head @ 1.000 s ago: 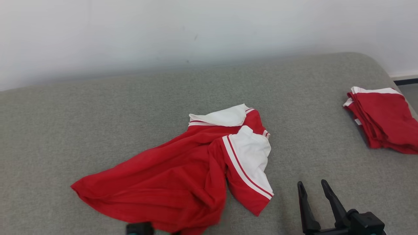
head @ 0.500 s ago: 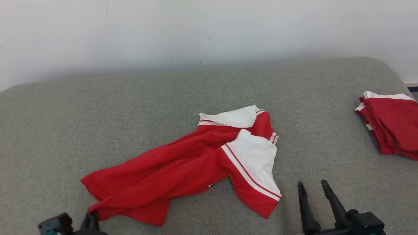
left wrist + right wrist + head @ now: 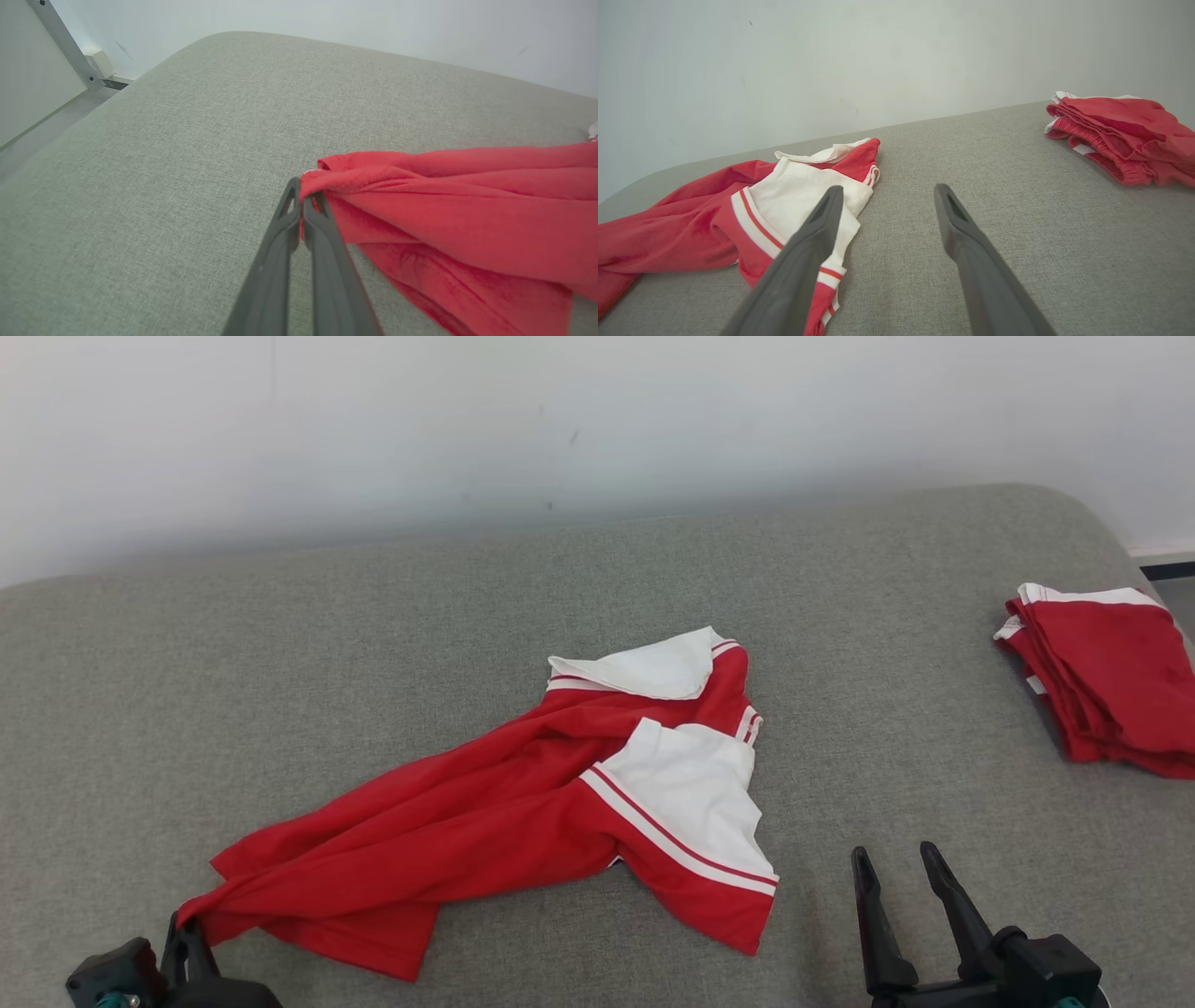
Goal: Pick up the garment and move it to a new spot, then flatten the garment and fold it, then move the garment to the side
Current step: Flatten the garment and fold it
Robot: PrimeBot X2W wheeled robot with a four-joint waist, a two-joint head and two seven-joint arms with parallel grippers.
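On the cushion [image 3: 373, 616], just a corner of the red shirt [image 3: 485, 821] is pinched by the left claw [image 3: 304, 191] and could be dropped.

Left pincer [image 3: 302, 197] tight — right pincer [image 3: 892, 852] wide

Bright even light, soft shadows, sharp

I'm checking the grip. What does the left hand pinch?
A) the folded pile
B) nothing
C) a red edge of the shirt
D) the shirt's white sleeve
C: in the left wrist view the left hand is shut on a bunched red edge of the shirt.
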